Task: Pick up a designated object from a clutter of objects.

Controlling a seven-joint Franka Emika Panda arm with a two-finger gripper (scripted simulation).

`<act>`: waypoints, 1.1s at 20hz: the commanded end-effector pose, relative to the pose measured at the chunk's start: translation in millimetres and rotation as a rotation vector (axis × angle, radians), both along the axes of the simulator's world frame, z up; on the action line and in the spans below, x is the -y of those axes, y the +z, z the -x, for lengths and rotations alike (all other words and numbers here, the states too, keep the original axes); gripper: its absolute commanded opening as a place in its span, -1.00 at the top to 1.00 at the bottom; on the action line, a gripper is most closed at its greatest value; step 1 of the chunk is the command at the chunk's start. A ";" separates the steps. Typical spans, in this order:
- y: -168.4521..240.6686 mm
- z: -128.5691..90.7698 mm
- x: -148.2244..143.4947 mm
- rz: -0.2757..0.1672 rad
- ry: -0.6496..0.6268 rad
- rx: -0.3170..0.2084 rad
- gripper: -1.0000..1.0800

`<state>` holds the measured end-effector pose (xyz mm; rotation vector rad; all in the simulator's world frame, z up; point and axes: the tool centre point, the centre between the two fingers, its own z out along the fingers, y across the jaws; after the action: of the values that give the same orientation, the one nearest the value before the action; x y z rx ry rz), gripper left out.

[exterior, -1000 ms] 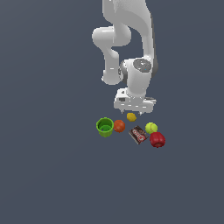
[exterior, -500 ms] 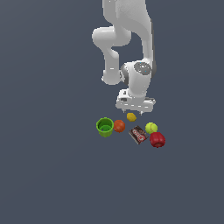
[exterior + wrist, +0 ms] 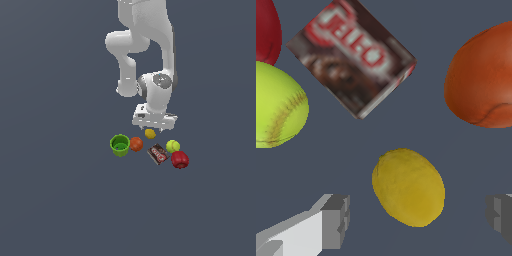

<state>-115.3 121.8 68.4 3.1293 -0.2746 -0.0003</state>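
The designated object, a small golden-yellow lemon (image 3: 150,133) (image 3: 408,187), lies on the ground at the back of the clutter of objects. My gripper (image 3: 153,127) (image 3: 418,216) hangs just above it, open. In the wrist view one grey fingertip (image 3: 336,220) shows on each side of the lemon, and neither touches it. Nothing is held.
Around the lemon lie a green cup (image 3: 120,145), an orange-red ball (image 3: 136,144) (image 3: 483,77), a dark brown box (image 3: 158,154) (image 3: 353,57), a yellow-green ball (image 3: 173,146) (image 3: 276,105) and a red rounded object (image 3: 180,160) (image 3: 266,30).
The gripper has come down a little toward the lemon. The objects have not moved.
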 end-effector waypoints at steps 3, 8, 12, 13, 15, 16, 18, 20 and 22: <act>-17.9 1.0 -0.1 0.000 0.000 0.000 -0.92; -32.9 1.2 -0.1 0.000 0.000 0.000 -0.92; -36.5 1.2 -0.2 0.000 0.000 0.000 -0.92; -36.5 1.2 -0.2 0.000 0.000 0.000 1.00; -36.5 1.2 -0.2 0.000 0.000 0.000 1.00; -36.5 1.2 -0.2 0.000 0.000 0.000 1.00; -36.5 1.2 -0.2 0.000 0.000 0.000 1.00; -36.5 1.2 -0.2 0.000 0.000 0.000 1.00; -36.5 1.2 -0.2 0.000 0.000 0.000 1.00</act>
<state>-116.5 122.6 32.7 3.1303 -0.2734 0.0013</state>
